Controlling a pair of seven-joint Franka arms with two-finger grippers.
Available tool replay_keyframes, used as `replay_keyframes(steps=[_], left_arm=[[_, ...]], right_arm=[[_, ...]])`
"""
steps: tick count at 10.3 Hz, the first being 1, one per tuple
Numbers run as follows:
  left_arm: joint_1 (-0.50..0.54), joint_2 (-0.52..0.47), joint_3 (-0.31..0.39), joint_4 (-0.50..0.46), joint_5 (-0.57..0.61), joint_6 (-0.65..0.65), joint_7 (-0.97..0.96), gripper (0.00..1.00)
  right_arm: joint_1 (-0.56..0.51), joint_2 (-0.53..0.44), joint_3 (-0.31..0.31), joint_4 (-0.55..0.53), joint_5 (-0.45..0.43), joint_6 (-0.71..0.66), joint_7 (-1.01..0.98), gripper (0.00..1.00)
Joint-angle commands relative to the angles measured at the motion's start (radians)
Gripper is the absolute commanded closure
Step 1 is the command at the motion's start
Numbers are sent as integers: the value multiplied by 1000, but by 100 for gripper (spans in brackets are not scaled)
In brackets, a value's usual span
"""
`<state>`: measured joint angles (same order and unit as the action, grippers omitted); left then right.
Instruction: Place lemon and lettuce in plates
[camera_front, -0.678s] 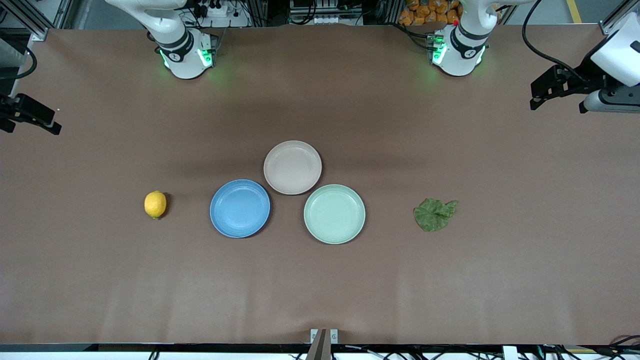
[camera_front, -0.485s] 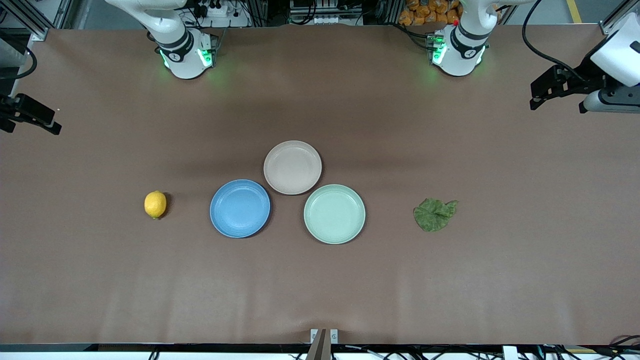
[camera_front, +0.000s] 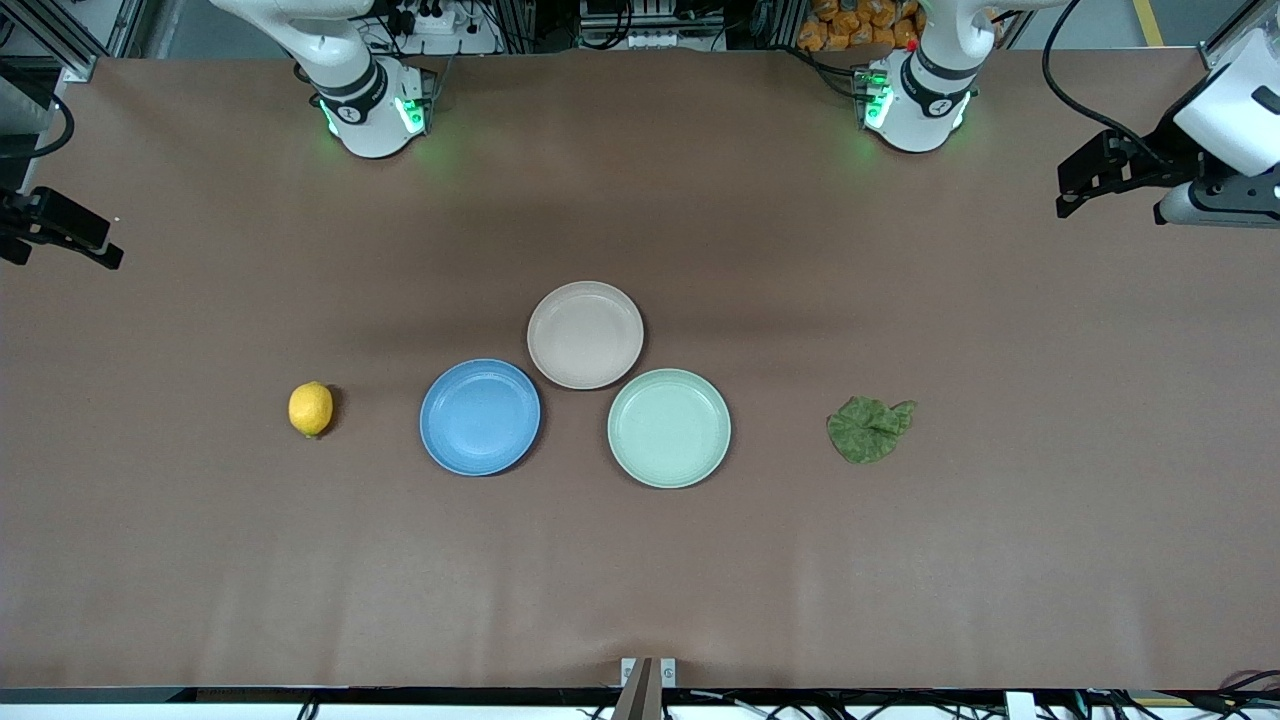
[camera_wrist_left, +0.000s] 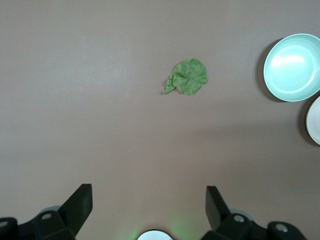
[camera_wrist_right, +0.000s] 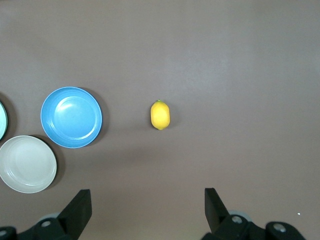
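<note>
From the front view we see a matte brown table (camera_front: 640, 560) with three round shallow plates clustered at frame center: a blue plate (camera_front: 480, 417), a beige-pink plate (camera_front: 585, 334) above it, and a pale green plate (camera_front: 669, 428). The lemon (camera_front: 311, 409), smooth, oval and bright yellow, lies alone at middle left of the frame. The lettuce (camera_front: 868, 428), a flat wrinkled dark green leaf with ragged edges, lies at middle right. No plate holds anything. The left pincer (camera_front: 1075, 195) hangs at the upper right edge, the right pincer (camera_front: 100, 255) at the upper left edge.

In the left wrist view, we find the left pincer's dark fingers (camera_wrist_left: 80, 202) spread wide apart at the frame's bottom, holding nothing, with the veined leaf in the upper middle.

In the right wrist view, the right pincer's fingers (camera_wrist_right: 80, 205) likewise stand wide apart and empty at the bottom, with the lemon at frame center.
</note>
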<state>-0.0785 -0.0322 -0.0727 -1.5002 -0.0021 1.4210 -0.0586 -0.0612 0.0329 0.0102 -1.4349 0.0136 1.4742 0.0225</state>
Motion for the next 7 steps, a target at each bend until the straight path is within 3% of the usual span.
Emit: replay_keyframes(steps=[1,3,7], left_arm=[[-1,-12,1,-72,-21,-2,5,0],[5,-12,-38,-161,-22,77,-21,0],[5,-9,-39,-340,-30,249,-38,0]], right_arm=[[-6,7,5,19,5,-17,13,0],[-6,7,5,19,5,-18,13,0],[-6,12,5,11,3,-41,5,0]])
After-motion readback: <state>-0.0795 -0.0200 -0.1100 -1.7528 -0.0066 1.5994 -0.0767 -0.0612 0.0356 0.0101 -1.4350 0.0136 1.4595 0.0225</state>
